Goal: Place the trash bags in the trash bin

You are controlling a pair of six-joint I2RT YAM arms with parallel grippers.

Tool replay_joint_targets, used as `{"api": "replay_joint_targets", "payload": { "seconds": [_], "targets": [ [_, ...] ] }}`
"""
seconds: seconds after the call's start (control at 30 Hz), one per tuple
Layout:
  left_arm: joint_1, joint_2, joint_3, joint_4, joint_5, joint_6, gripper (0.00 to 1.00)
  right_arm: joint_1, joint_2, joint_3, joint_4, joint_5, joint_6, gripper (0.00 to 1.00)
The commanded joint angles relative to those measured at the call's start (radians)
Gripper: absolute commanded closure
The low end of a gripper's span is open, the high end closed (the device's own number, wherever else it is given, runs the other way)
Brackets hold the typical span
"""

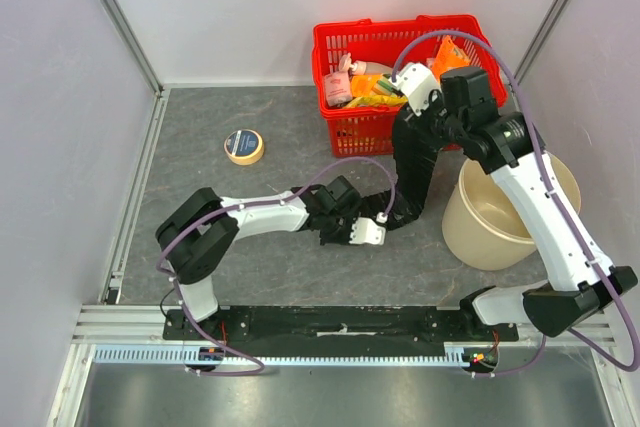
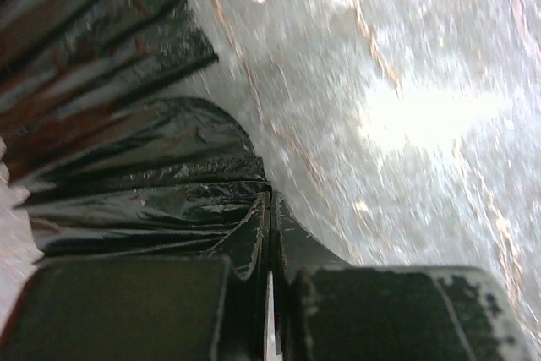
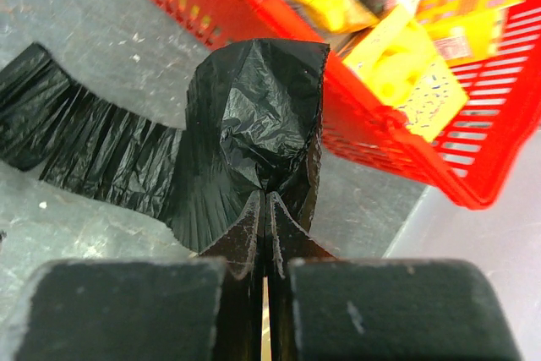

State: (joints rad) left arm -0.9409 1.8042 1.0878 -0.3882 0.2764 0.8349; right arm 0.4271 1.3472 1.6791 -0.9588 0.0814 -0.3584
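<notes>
Top view: the black trash bags [image 1: 410, 172] run as one strip just left of the trash bin [image 1: 478, 239], outside it. The right pincer [image 1: 408, 115] holds the far end and the left pincer [image 1: 383, 222] the near end, with a red basket [image 1: 340, 47] beyond the bin. Left wrist: pincer clenched on black plastic. Right wrist: pincer clamped on the crumpled bag.

White panel walls [image 1: 300, 7] with aluminium posts [image 1: 116, 17] enclose a mottled grey tabletop [image 1: 260, 117].
</notes>
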Motion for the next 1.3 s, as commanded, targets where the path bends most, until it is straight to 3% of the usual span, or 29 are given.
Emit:
{"api": "replay_joint_targets", "payload": {
  "seconds": [0.0, 0.27, 0.43, 0.57, 0.6, 0.63, 0.7, 1.13, 1.27],
  "targets": [
    [0.057, -0.075, -0.042, -0.132, 0.055, -0.017, 0.98, -0.004, -0.006, -0.062, -0.005, -0.075, 0.027, 1.00],
    [0.114, -0.109, -0.058, -0.155, 0.086, -0.010, 0.98, -0.005, 0.009, -0.176, 0.034, -0.078, 0.035, 0.95],
    [0.116, -0.101, -0.037, -0.117, 0.112, -0.083, 0.95, -0.004, 0.024, -0.214, 0.054, -0.078, 0.036, 0.92],
    [0.117, -0.103, 0.001, -0.097, 0.136, -0.158, 0.59, -0.002, 0.030, -0.229, 0.061, -0.104, 0.039, 0.91],
    [0.117, -0.106, 0.010, -0.092, 0.139, -0.178, 0.36, -0.002, 0.030, -0.232, 0.063, -0.104, 0.041, 0.91],
    [0.116, -0.106, 0.020, -0.086, 0.135, -0.201, 0.27, -0.004, 0.030, -0.236, 0.063, -0.104, 0.041, 0.91],
    [0.119, -0.111, 0.043, -0.074, 0.119, -0.241, 0.19, -0.005, 0.029, -0.242, 0.063, -0.104, 0.042, 0.90],
    [0.200, -0.098, 0.083, -0.015, -0.091, -0.491, 0.12, -0.005, 0.023, -0.279, 0.081, -0.114, 0.055, 0.89],
    [0.220, -0.056, 0.103, -0.032, -0.074, -0.540, 0.11, -0.004, 0.018, -0.285, 0.086, -0.115, 0.061, 0.89]
  ]
}}
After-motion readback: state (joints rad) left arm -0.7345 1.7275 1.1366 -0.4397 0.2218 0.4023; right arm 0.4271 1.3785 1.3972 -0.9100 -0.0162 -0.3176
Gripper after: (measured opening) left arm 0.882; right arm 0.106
